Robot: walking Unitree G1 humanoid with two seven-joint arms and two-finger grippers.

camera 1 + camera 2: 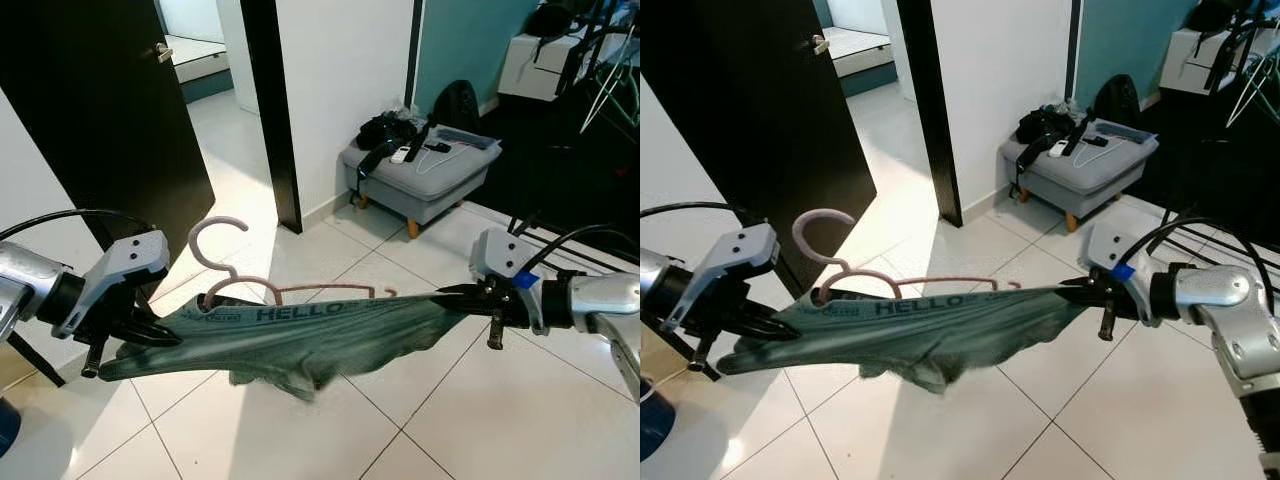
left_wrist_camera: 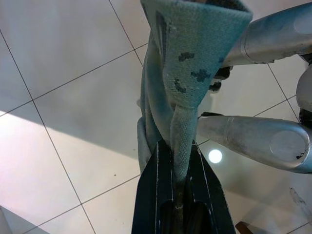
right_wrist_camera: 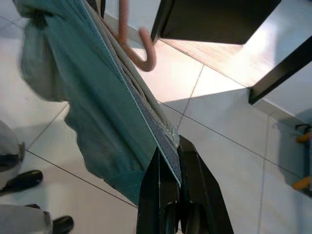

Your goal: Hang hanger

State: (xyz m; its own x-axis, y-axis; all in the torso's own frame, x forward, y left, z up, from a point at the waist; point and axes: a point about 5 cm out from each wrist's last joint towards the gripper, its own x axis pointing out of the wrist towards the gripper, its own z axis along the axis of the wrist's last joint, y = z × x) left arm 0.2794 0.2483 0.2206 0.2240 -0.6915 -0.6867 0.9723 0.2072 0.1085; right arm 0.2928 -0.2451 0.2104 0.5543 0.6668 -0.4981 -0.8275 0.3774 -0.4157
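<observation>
A robot stands on a white tiled floor (image 1: 480, 420), holding a teal-green cloth garment with dark "HELLO" lettering (image 1: 300, 335) stretched flat between its two arms at about waist height. The left gripper (image 1: 150, 332) pinches the garment's left end, its black fingers closed tight on a fold of fabric. The right gripper (image 1: 458, 294) is clamped on the garment's right edge in the same way. A pale pink plastic hanger with a curled hook (image 1: 240, 270) lies along the far edge of the cloth, its hook standing up near the left gripper. Neither gripper appears to touch the hanger itself.

The likely risk is that the hanger slides out and falls to the tiles, since only the taut cloth seems to carry it. Slackening the stretch or tilting one arm could free it. The middle of the garment already sags but hangs well clear of the floor.

Room to move is mixed. A dark open door (image 1: 110, 110) stands close on the left, and a white wall corner with a black frame (image 1: 270, 110) sits straight ahead. Farther right is a grey padded footstool piled with dark items (image 1: 420, 175), and a dim area beyond. Open floor lies near the robot and through the bright doorway at far left.
</observation>
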